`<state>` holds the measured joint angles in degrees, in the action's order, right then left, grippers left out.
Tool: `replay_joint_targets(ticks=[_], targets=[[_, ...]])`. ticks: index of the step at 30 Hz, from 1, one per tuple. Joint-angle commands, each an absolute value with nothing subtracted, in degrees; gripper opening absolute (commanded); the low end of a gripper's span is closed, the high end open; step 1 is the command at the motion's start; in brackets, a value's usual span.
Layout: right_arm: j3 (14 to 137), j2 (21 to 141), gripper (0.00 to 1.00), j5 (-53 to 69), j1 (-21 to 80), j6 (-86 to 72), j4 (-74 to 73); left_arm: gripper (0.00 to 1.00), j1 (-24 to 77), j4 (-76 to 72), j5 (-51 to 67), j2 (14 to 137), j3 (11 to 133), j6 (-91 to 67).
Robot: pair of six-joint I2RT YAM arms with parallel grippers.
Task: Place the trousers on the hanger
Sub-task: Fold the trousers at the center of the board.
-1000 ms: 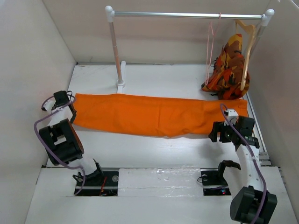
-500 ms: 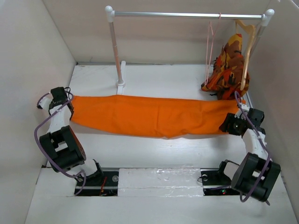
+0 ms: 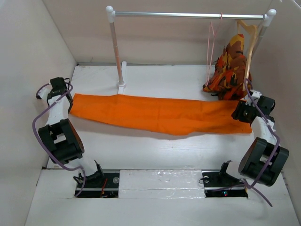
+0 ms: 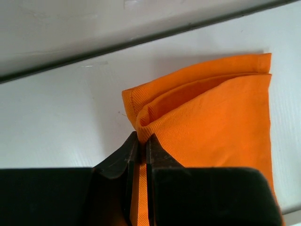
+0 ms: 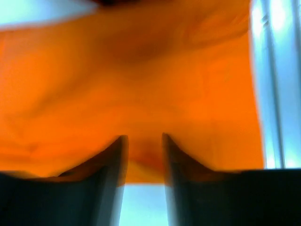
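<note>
My left gripper (image 4: 141,141) is clamped tight on a folded corner of the orange trousers (image 3: 160,115), which lie stretched left to right across the white table (image 3: 141,150). My right gripper (image 5: 143,141), blurred in its own view, has its fingers about half open with the cloth's right end beyond them, not pinched. The pink wire hanger (image 3: 209,47) hangs from the far rail (image 3: 188,15), just left of a wooden hanger (image 3: 249,52) carrying a patterned garment (image 3: 228,70)

No legible txt, labels, brands or nos. in any view.
</note>
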<state>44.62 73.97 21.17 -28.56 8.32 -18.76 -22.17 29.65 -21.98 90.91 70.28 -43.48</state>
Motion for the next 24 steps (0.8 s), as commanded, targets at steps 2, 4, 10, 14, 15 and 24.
replay_joint_targets(ticks=[2,4,10,14,15,24], targets=[[42.73,71.48,0.65,20.74,-30.49,11.08,-16.09,0.00,-22.94,27.42,-27.42,89.91,68.65,-41.92],[38.43,68.13,0.71,20.57,-34.35,9.07,-14.51,0.00,-22.94,26.98,-27.51,90.00,68.12,-41.84],[31.64,64.33,0.79,23.55,-45.86,3.71,-10.99,0.00,-22.33,27.16,-28.12,92.19,68.82,-41.22],[31.64,72.93,0.82,27.85,-46.85,0.09,-3.46,0.00,-22.32,26.63,-27.86,92.55,67.94,-40.87],[31.29,74.69,0.82,29.51,-46.85,-2.17,-1.43,0.00,-22.32,26.63,-27.77,92.55,67.85,-40.96],[29.53,74.21,0.14,27.89,-59.11,-1.42,-6.04,0.00,-25.04,28.03,-34.51,92.72,62.76,-40.52]])
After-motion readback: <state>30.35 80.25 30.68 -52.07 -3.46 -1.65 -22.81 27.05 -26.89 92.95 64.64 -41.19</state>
